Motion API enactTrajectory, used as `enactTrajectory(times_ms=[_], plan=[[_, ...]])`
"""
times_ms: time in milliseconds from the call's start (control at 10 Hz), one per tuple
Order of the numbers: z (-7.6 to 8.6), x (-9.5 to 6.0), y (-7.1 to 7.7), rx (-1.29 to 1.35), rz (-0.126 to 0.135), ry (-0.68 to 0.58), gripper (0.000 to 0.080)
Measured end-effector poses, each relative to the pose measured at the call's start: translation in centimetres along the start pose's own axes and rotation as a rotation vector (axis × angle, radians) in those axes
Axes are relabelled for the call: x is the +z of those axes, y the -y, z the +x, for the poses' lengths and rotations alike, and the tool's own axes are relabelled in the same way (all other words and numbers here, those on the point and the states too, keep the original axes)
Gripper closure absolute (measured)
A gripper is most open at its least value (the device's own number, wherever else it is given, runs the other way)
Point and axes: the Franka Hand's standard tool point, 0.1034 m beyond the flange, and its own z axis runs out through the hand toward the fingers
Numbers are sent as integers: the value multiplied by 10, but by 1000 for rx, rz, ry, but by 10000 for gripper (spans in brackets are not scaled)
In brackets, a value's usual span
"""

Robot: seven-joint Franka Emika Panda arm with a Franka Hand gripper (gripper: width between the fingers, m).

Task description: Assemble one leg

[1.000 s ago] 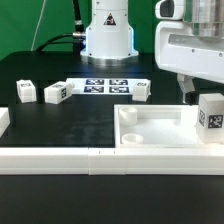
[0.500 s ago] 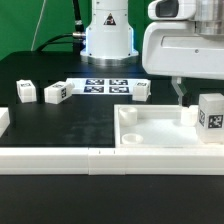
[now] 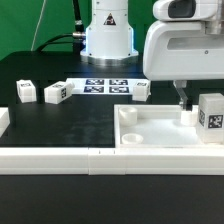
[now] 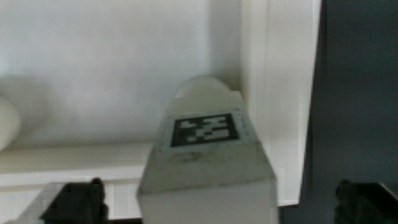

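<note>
A black table [image 3: 60, 125] fronts a green backdrop [image 3: 30, 25], with the marker board [image 3: 105, 86] at 12 o'clock. The arm reaches down at 3 o'clock; its gripper [image 3: 185, 101] hangs over the tray [image 3: 160, 132], jaws spread wide apart in the wrist view, holding nothing. Four legs show: two at 9 o'clock [image 3: 25, 92] [image 3: 56, 93], one [image 3: 140, 91] behind the tray, and one [image 3: 211, 112] standing on the tray's 3 o'clock edge, centred between the fingers [image 4: 75, 203]. White rails [image 3: 60, 158] run along 6 o'clock.
</note>
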Motion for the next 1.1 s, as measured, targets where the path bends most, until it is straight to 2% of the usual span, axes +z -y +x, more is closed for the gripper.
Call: enactTrajectory(times_ms=[100,200,300,600,1100], plan=[[0,0,0,0,0,0,316],[0,0,0,0,0,0,316],[0,0,0,0,0,0,489],[0,0,-1,29,0,0,509],[0,1,-4,541,2,0,509]])
